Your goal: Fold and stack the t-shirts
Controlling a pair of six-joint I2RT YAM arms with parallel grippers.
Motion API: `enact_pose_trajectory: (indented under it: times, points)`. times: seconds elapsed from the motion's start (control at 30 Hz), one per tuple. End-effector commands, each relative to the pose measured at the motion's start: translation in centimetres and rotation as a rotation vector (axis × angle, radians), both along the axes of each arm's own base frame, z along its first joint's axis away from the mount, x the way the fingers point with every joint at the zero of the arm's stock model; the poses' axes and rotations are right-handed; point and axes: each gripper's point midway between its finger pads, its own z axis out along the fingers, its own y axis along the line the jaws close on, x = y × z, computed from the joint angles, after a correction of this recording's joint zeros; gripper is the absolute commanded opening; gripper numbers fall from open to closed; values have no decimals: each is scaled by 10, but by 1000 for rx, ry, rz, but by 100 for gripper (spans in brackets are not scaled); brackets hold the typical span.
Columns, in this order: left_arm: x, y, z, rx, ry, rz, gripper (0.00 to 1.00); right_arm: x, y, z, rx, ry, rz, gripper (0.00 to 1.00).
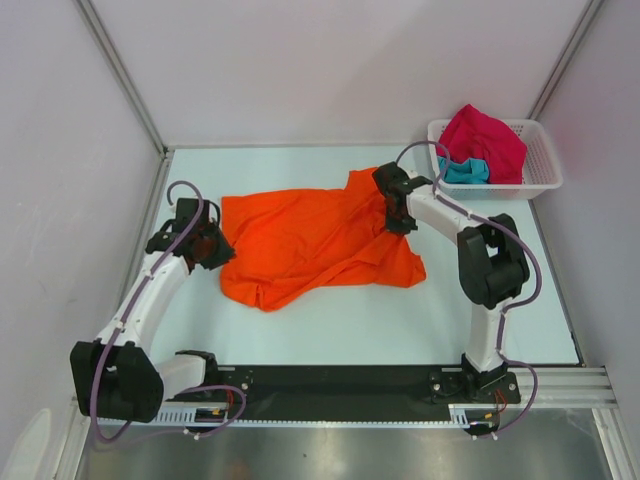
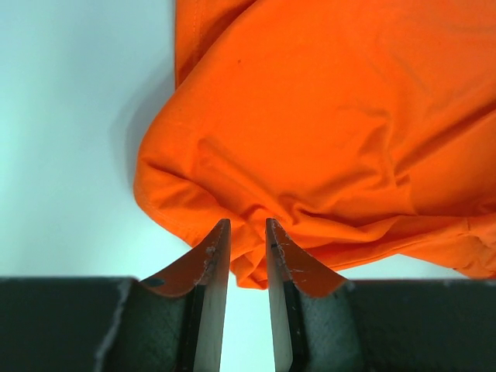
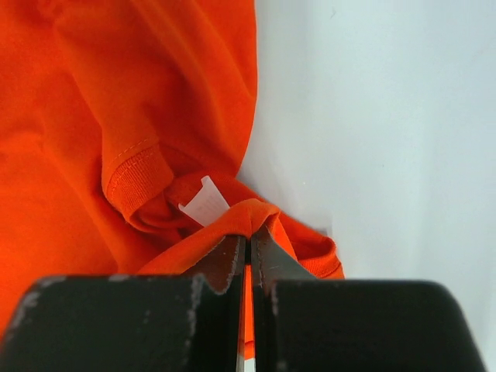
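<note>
An orange t-shirt (image 1: 310, 240) lies spread and rumpled across the middle of the table. My left gripper (image 1: 215, 250) is at its left edge. In the left wrist view the jaws (image 2: 248, 225) stand narrowly apart with a bunched fold of the orange cloth (image 2: 333, 116) just beyond their tips, not yet held. At the shirt's upper right edge, my right gripper (image 1: 398, 222) is shut on a fold by the collar (image 3: 248, 236), beside the white label (image 3: 204, 201). A crimson-pink t-shirt (image 1: 485, 140) and a teal one (image 1: 465, 172) sit crumpled in the basket.
A white lattice basket (image 1: 545, 150) stands at the back right corner of the table. Grey walls close in the table on the left, back and right. The arms' bases sit on a black rail (image 1: 340, 385) along the near edge.
</note>
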Motion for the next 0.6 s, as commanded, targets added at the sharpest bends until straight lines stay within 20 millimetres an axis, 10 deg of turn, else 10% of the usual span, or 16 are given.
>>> enact_pose_trajectory:
  times: [0.0,0.2,0.4,0.57]
  points:
    - [-4,6,1,5,-11,-5,30,23,0,25,-3,-89,-6,0]
    - [-4,7,0,5,-9,-3,30,42,1,24,3,-98,6,2]
    - [-7,0,-7,-29,7,-28,30,58,9,27,31,-78,38,46]
    - [-12,-13,-23,-91,38,-56,30,56,19,52,80,-125,46,56]
